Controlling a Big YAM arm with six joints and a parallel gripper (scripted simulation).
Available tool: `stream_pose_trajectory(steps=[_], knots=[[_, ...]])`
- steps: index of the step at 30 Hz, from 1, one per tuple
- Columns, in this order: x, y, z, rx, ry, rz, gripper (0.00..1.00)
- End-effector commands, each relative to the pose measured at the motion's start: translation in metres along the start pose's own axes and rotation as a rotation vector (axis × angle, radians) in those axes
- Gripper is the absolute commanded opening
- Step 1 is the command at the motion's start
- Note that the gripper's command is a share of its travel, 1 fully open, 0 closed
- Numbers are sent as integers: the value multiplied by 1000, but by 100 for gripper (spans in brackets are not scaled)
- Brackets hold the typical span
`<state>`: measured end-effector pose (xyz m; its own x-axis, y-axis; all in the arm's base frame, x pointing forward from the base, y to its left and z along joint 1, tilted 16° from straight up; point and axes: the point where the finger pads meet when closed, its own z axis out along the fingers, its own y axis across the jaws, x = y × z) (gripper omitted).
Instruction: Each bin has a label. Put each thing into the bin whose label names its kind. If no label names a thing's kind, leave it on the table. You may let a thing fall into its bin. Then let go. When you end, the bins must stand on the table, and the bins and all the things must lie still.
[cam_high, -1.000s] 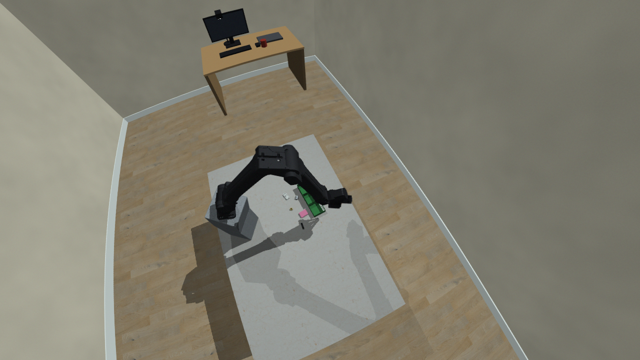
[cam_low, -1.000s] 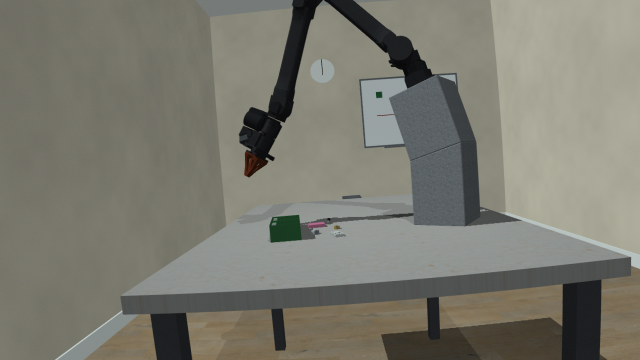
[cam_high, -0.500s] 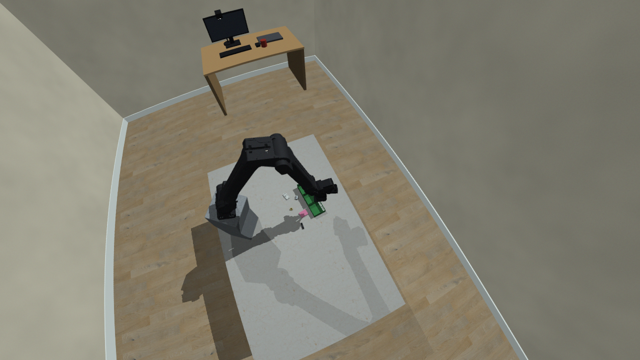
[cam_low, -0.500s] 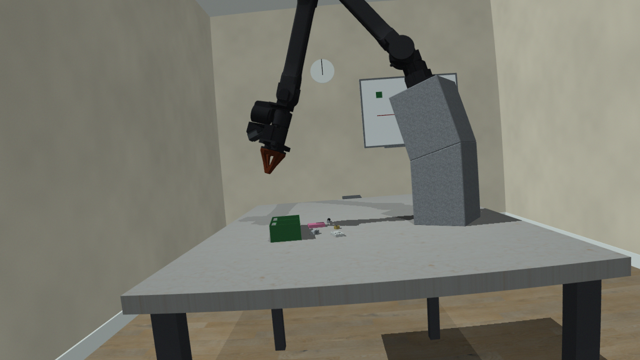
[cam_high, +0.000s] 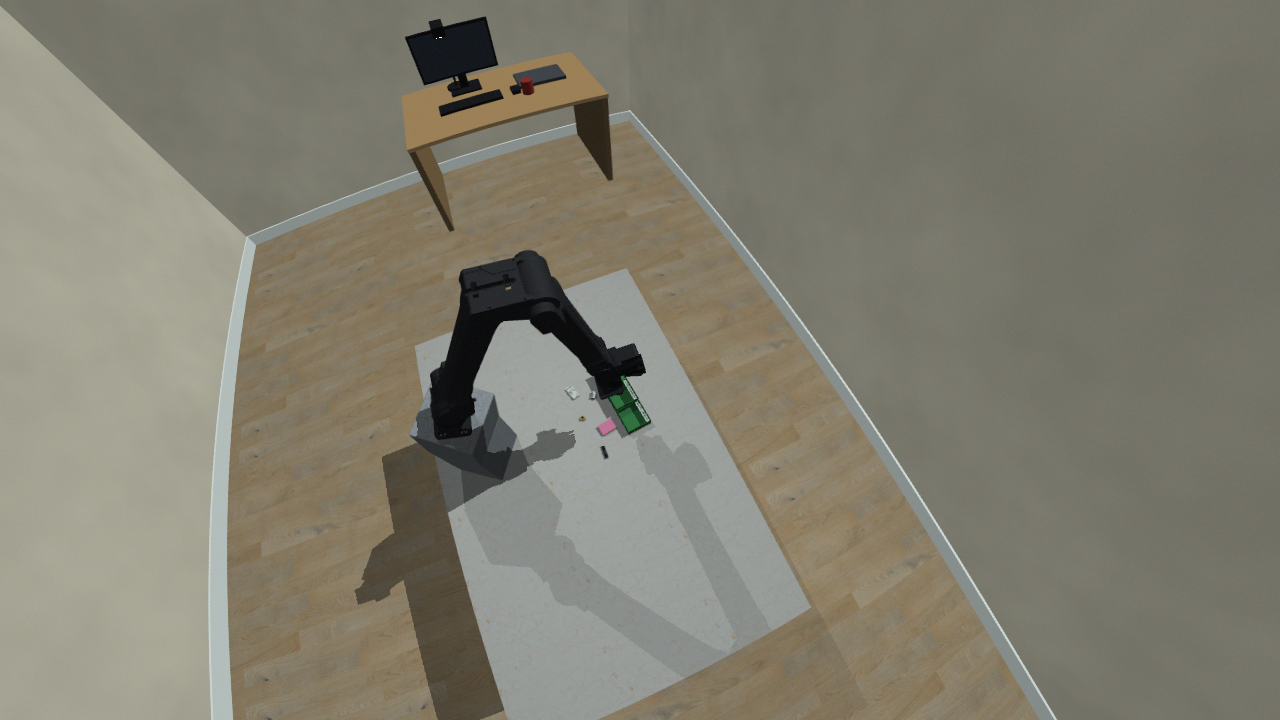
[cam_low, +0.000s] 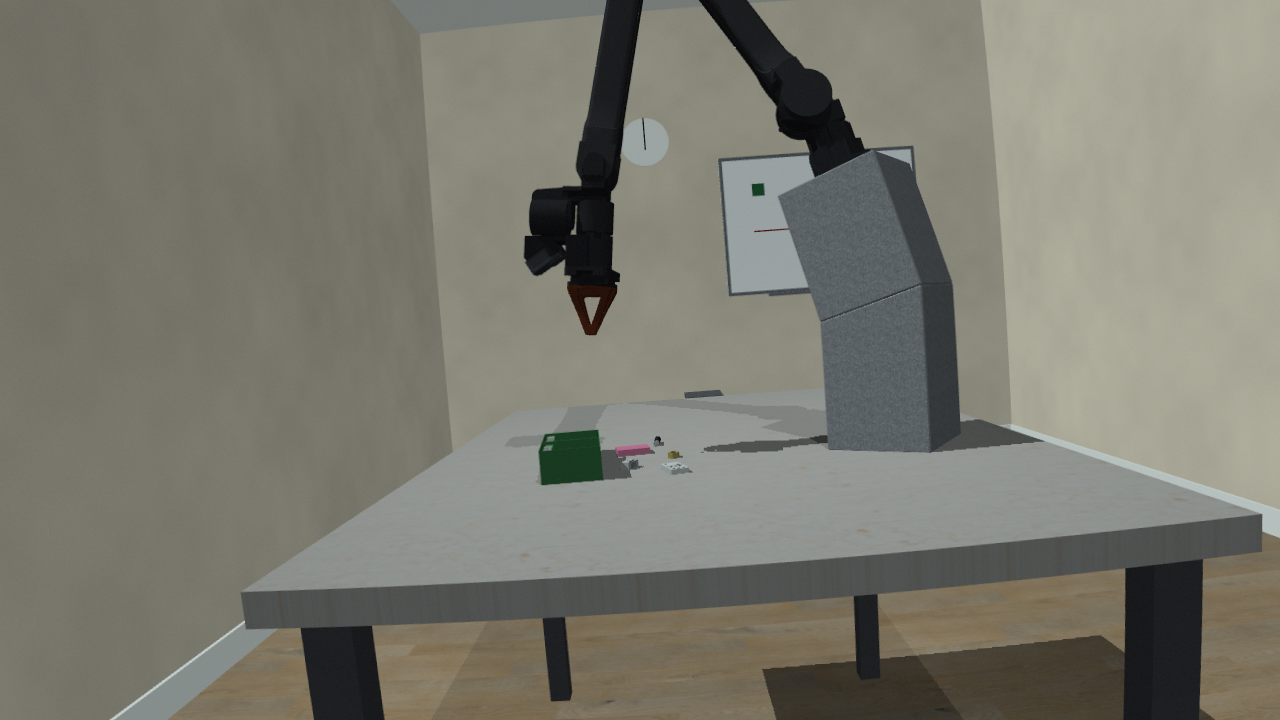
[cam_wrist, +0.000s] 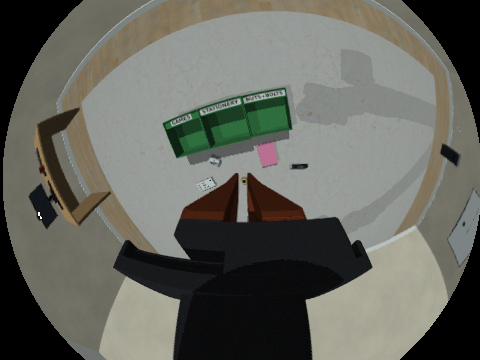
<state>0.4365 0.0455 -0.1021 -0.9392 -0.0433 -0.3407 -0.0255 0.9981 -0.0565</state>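
Three joined green bins (cam_high: 632, 417) (cam_low: 571, 461) stand on the table. In the wrist view their labels read GAMES (cam_wrist: 181, 120), STATIONERY (cam_wrist: 220, 106) and NUTS+BOLTS (cam_wrist: 264, 95); no thing shows inside. On the table near them lie a pink block (cam_high: 606, 427) (cam_low: 632, 450) (cam_wrist: 267, 154), a small black thing (cam_high: 604, 452) (cam_low: 657, 440) (cam_wrist: 299, 166), a small grey metal thing (cam_high: 592, 394) (cam_low: 632, 463) (cam_wrist: 215, 160), a white dotted piece (cam_high: 571, 393) (cam_low: 674, 467) (cam_wrist: 206, 184) and a brass ring-like piece (cam_high: 581, 418) (cam_low: 674, 454) (cam_wrist: 244, 181). My gripper (cam_low: 590, 333) (cam_wrist: 242, 178) is shut but for a narrow gap, empty, pointing down high above the table.
The arm's grey pedestal (cam_high: 474, 429) (cam_low: 881, 358) stands on the table (cam_low: 760, 528), on the side of the loose things away from the bins. A wooden desk (cam_high: 501, 111) (cam_wrist: 59, 175) with a monitor stands apart from the table.
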Motion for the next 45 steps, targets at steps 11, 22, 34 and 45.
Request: stream_pose_trajectory(steps=[11,22,34,45], knots=[[70,13,-33,52,84,-177,8],[65,2,-28,58,97,-154,8],[67,-1,-28,57,98,-154,8],[63,-3,-28,57,94,-154,8]])
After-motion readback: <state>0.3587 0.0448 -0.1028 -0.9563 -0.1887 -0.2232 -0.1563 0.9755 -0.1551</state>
